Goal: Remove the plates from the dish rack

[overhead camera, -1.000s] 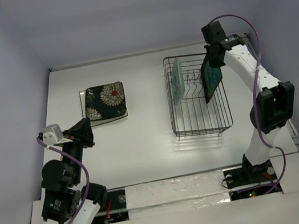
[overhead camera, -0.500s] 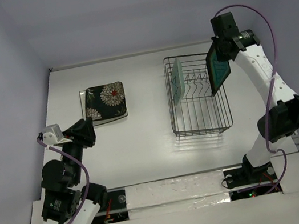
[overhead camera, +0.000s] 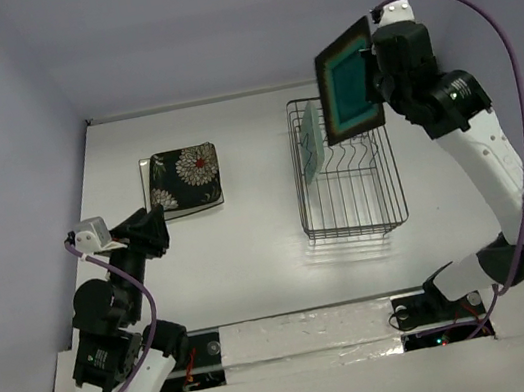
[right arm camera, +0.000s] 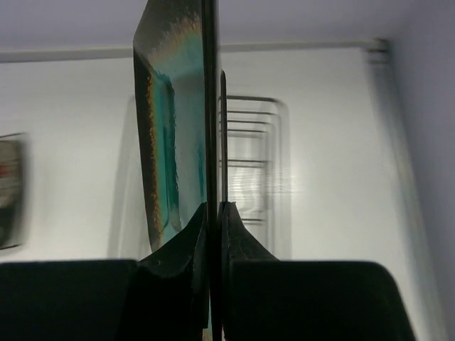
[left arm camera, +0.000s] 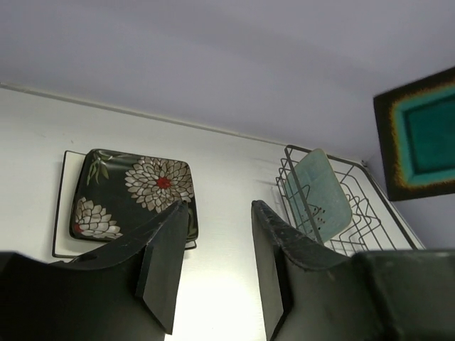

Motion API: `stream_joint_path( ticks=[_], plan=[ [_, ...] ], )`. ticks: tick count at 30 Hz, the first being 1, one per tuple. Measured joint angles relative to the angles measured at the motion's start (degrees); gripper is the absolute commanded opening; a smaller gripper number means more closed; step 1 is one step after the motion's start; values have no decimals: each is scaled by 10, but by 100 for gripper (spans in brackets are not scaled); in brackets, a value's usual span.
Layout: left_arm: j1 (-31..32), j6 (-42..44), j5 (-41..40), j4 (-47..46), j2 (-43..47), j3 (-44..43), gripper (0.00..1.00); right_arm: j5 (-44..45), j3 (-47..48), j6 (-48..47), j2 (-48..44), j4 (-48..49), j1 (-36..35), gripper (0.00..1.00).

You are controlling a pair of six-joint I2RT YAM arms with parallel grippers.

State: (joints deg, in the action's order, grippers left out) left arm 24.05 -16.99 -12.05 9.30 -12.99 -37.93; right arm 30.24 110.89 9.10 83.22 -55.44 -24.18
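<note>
My right gripper [overhead camera: 379, 64] is shut on the edge of the brown-rimmed teal square plate [overhead camera: 348, 79] and holds it high above the wire dish rack [overhead camera: 387, 214]; in the right wrist view the plate [right arm camera: 167, 128] stands edge-on between my fingers. The mint-green oval plate [overhead camera: 310, 145] stands upright in the rack's left side, also in the left wrist view [left arm camera: 321, 192]. The black flowered plate [overhead camera: 185, 176] lies on the white square plate [overhead camera: 146, 181] at the table's left. My left gripper [overhead camera: 154, 227] is open and empty, near that stack.
Walls close the table at the back, left and right. The left arm's base sits at the near left, the right arm's base at the near right, beside the rack.
My right gripper has lifted the teal plate up out of the rack and turned its face toward the top camera. The left arm has hardly moved.
</note>
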Motion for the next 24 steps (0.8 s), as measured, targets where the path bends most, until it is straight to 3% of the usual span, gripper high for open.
stream_joint_path(
  ticks=[5,7,9,11,17,24],
  plan=[
    [0,0,0,0,-9,0,31,-72,-69,72,-12,122,-82,0],
    [0,-1,0,0,-13,0,24,-106,-86,109,19,177,-108,0],
    [0,-1,0,0,-14,0,8,-146,-102,153,68,249,-128,0],
    [0,-1,0,0,-14,0,0,-182,-115,198,123,316,-144,0],
    [0,-1,0,0,-15,0,0,-244,-117,324,291,460,-183,0],
    [-7,-1,0,0,-16,0,2,-276,-81,418,438,539,-203,0]
  ],
)
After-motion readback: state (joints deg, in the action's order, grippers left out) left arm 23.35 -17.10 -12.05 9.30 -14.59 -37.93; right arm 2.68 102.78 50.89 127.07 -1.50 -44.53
